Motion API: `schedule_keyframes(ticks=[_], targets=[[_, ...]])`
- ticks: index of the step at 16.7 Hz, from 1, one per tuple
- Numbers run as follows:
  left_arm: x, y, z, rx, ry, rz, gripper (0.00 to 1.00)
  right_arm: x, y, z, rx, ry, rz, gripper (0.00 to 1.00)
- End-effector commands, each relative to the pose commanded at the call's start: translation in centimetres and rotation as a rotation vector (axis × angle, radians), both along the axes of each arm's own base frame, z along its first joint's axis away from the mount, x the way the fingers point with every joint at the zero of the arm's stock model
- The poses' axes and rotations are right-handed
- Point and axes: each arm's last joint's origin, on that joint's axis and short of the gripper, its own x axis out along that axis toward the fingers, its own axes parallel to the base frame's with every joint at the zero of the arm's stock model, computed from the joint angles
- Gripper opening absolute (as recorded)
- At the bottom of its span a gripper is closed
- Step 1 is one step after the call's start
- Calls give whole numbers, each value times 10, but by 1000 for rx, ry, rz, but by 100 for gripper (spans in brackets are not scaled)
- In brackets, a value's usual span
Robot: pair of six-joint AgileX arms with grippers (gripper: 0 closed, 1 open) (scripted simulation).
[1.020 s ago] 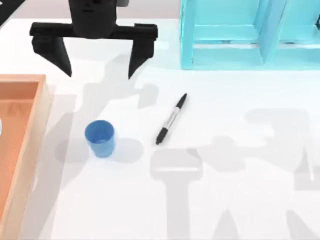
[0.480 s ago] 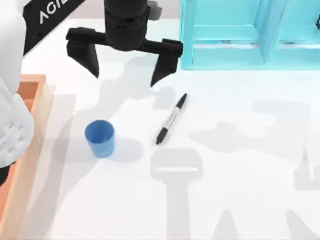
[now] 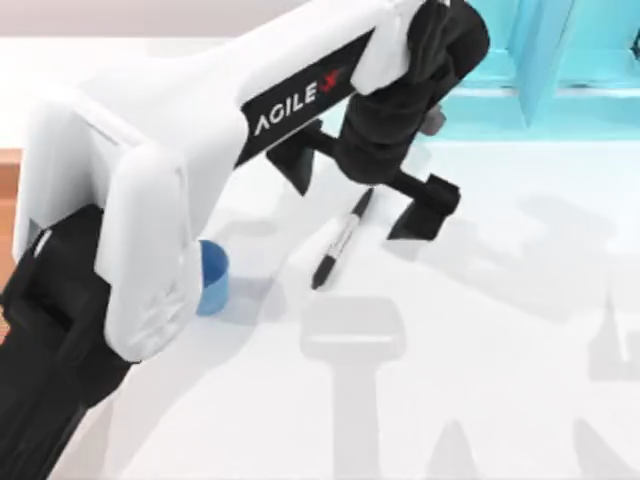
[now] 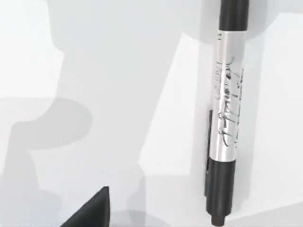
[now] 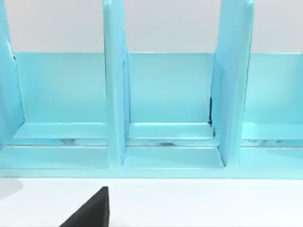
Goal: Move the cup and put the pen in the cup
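White table point(image 3: 500, 400): left pincer point(image 3: 360, 190) spread over pen point(image 3: 338, 245).

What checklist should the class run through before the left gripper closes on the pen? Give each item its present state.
1. Left gripper open: ok, fingers spread wide.
2. Gripper over the pen: ok, the fingers straddle its upper end.
3. Pen lying flat and free on the table: ok.
4. Gripper low enough to grasp: cannot tell.
5. Cup upright, apart from the pen: ok, though the arm hides part of it.
6. Cup already moved: not ok.
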Motion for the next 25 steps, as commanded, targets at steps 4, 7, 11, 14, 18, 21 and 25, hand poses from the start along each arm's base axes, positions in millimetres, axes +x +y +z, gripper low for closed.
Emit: schedule_keyframes(ticks=[4,7,11,14,18,21,25], targets=[[1,0,-1,1,0,1,100,0,0,0,0,0,0,100],[3,0,-10,0,-4,-3,100,0,0,0,0,0,0,100],[11,3,-47,1,-5,-6,100,0,0,0,0,0,0,100],[15,8,-78,0,-5,-5,100,0,0,0,0,0,0,100],[17,12,-98,0,-5,-5,100,0,0,0,0,0,0,100],[17,12,-98,0,-5,-5,100,0,0,0,0,0,0,100],[17,12,-98,0,-5,-5,70,0,0,0,0,0,0,100]])
